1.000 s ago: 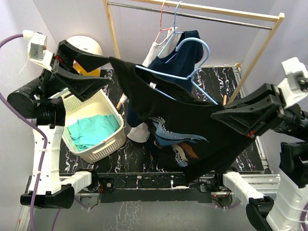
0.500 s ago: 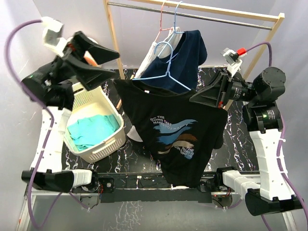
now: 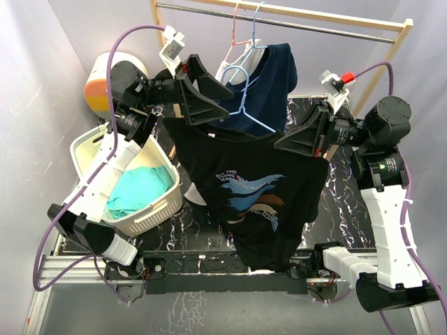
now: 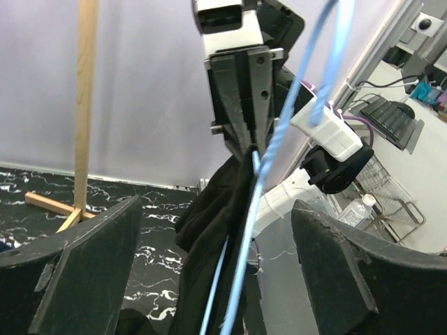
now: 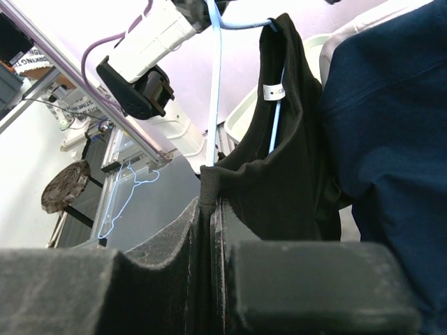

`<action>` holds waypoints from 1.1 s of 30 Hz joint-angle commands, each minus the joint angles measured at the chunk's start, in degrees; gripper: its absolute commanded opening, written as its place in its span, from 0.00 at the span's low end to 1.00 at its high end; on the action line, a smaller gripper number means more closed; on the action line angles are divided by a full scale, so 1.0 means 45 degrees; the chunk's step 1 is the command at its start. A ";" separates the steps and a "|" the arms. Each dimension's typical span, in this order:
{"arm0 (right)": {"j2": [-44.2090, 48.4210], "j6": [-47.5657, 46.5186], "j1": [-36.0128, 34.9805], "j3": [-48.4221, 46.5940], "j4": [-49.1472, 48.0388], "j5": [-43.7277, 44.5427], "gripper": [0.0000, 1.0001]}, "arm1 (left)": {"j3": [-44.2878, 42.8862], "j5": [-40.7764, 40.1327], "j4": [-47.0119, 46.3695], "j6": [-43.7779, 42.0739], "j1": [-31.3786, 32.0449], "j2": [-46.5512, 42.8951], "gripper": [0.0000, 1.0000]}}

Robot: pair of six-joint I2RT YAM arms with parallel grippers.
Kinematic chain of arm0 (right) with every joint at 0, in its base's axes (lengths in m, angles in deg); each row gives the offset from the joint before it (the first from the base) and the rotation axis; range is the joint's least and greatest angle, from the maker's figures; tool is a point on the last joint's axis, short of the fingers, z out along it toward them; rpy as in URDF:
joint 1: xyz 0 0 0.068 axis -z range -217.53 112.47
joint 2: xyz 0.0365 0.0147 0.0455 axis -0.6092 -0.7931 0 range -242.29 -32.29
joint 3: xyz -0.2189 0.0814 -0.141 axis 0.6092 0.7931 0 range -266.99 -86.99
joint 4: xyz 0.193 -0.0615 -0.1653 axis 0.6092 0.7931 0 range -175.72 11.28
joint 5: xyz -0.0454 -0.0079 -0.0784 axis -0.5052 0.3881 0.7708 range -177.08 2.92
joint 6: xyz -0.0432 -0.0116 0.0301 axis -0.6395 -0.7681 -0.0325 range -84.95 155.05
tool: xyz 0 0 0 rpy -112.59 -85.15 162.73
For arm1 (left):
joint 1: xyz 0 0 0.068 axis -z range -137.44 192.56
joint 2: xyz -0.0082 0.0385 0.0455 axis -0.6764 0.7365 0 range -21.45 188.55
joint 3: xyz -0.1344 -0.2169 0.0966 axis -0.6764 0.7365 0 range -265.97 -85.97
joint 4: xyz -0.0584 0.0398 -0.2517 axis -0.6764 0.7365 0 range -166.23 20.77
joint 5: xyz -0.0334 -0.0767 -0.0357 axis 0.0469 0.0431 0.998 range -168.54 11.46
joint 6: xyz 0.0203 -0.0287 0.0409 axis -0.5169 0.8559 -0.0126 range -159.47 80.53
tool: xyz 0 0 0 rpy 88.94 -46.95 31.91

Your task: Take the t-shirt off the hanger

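The black t-shirt [image 3: 258, 188] with a blue-and-brown print hangs spread between the arms, its collar on the light blue wire hanger [image 3: 244, 108] that is off the rail. My right gripper [image 3: 283, 143] is shut on the shirt's right shoulder edge; in the right wrist view the jaws [image 5: 211, 206] pinch a fold of black fabric [image 5: 293, 181], with the hanger [image 5: 213, 91] above. My left gripper [image 3: 227, 105] is open at the shirt's left shoulder. In the left wrist view its fingers [image 4: 215, 209] stand wide apart around the shirt [image 4: 209, 223] and the hanger wire [image 4: 276, 146], touching neither.
A navy shirt [image 3: 269, 77] and a white garment [image 3: 227, 70] hang on other hangers from the wooden rack [image 3: 279, 10] behind. A white laundry basket [image 3: 150, 215] with teal cloth stands at the left on the black marbled table [image 3: 349, 202].
My left arm has swung right from over the basket to the hanger, jaws open. The shirt dropped from stretched out to hanging. The right arm has come down, then held still.
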 commanded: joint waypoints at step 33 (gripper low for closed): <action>0.2583 -0.5034 -0.0003 0.1249 0.5799 0.4724 0.79 | -0.3396 -0.3650 0.7091 -0.5783 0.2084 -0.1312 0.00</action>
